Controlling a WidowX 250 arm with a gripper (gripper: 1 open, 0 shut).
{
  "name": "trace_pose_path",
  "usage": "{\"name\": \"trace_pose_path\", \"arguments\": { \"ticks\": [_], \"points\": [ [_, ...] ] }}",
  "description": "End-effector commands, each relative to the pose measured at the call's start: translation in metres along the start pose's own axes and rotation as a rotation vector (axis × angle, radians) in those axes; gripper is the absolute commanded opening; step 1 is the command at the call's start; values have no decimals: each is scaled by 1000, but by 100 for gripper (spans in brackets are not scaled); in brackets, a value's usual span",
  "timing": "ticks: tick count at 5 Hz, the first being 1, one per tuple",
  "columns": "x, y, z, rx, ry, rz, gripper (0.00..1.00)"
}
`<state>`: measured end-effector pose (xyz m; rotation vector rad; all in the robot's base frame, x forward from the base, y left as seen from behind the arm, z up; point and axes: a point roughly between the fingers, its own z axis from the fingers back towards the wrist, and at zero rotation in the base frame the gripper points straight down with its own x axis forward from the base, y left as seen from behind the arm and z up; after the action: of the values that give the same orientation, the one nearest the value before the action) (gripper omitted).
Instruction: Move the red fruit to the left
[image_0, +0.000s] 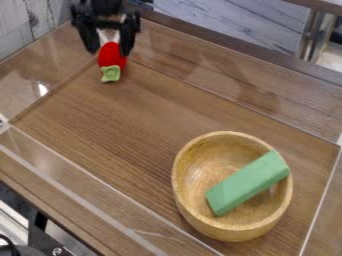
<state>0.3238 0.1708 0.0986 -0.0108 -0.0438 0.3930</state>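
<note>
Camera view, gripper hanging at far left with jaws spread wide, fruit lying on table just under them, not gripped, bowl sitting near right, holding block

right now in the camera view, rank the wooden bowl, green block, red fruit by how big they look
1. wooden bowl
2. green block
3. red fruit, which lies farther from the camera, so it may look smaller than it is
</note>
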Motion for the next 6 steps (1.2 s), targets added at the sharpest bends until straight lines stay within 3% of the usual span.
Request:
{"name": "trace_pose_path", "arguments": {
  "ticks": [1,2,4,6],
  "points": [
    [7,-13,40,-19,-98,-15,100],
    [9,-27,46,-35,-104,-29,100],
    [7,-35,62,-67,-113,-170,100],
    [20,-51,49,-84,-106,-178,100]
  ]
}}
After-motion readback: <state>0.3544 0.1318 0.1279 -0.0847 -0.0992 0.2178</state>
